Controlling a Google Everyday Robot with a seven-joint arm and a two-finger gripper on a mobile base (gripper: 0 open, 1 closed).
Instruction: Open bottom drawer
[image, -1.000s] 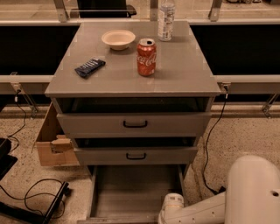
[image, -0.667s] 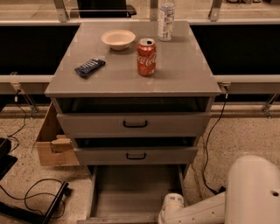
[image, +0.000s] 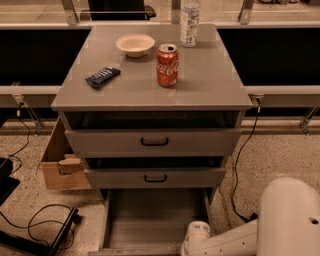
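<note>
The bottom drawer (image: 150, 215) stands pulled far out, showing its plain grey inside; its front panel and handle lie at the bottom edge of the view, mostly cut off. My white arm (image: 235, 240) reaches in from the lower right, and the gripper (image: 192, 245) sits at the drawer's front right corner, largely out of frame. Above it the mid-sized drawer (image: 155, 177) and the widest top drawer (image: 152, 141) stand slightly pulled out, each with a black bar handle.
On the cabinet top (image: 210, 75) are a red cola can (image: 167, 65), a cream bowl (image: 135, 44), a dark snack bar (image: 102, 76) and a plastic bottle (image: 190, 20). A cardboard box (image: 57, 160) stands at the left. Cables (image: 40, 220) lie on the floor.
</note>
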